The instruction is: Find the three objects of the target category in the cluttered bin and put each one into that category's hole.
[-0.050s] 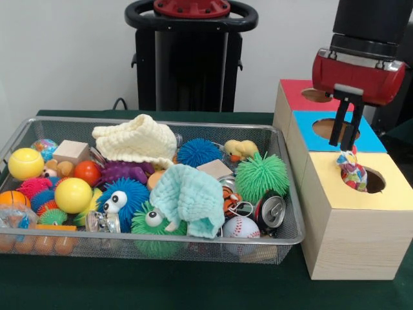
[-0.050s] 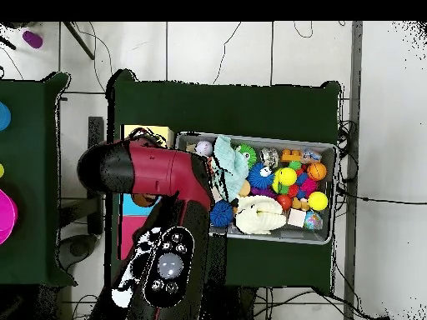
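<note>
Currently, the gripper (image 1: 344,137) hangs over the row of wooden boxes to the right of the wire bin (image 1: 290,236). Its two black fingers (image 1: 337,126) point straight down and stand slightly apart, with nothing between them. Directly below the fingertips, a multicoloured patterned cloth (image 1: 352,172) sits in the round hole (image 1: 371,181) of the yellow-topped box (image 1: 352,223); the cloth is just under the fingers and does not appear to touch them. Part of the cloth rises above the rim of the hole.

Behind the yellow-topped box stands the blue-topped box (image 1: 368,137), and behind that the red-topped box (image 1: 293,97); each has its own round hole.

The bin holds mixed clutter:
- a mint cloth (image 1: 190,197) draped over a green fuzzy toy with eyes (image 1: 151,223)
- a cream cloth (image 1: 135,141) at the rear
- a green spiky ball (image 1: 261,175)
- a blue spiky ball (image 1: 197,152)
- two yellow balls (image 1: 72,194), one to the left of the other
- a baseball (image 1: 240,227)
- a drinks can (image 1: 271,210)
- a wooden block (image 1: 70,152)

In the overhead view, the red arm (image 2: 163,171) covers most of the boxes; only strips of yellow, blue and red show beside it.
</note>
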